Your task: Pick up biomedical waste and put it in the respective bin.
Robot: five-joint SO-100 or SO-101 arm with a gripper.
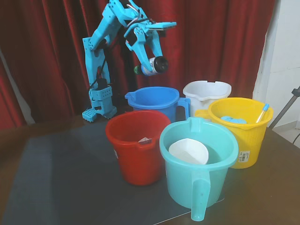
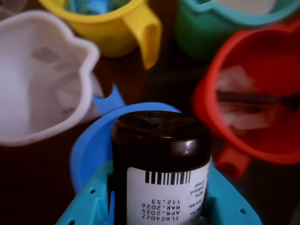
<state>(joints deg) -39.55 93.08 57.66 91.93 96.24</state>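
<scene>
The arm's blue fingers (image 1: 151, 63) are clamped around the small dark glass medicine bottle (image 1: 156, 65) with its blue-and-white label, holding it on its side in the air above the bright blue plastic bucket (image 1: 157, 102) near the desk's far edge, seemingly lined up for a drop.

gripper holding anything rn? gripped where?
Yes. The gripper holds the small dark medicine bottle by its labelled body, bottle base facing outward, raised above the blue bucket. The green cap end pokes out behind the fingers.

Dark table (image 1: 51, 187) carries blue bucket (image 1: 154, 101), red, teal, yellow, white buckets.
</scene>
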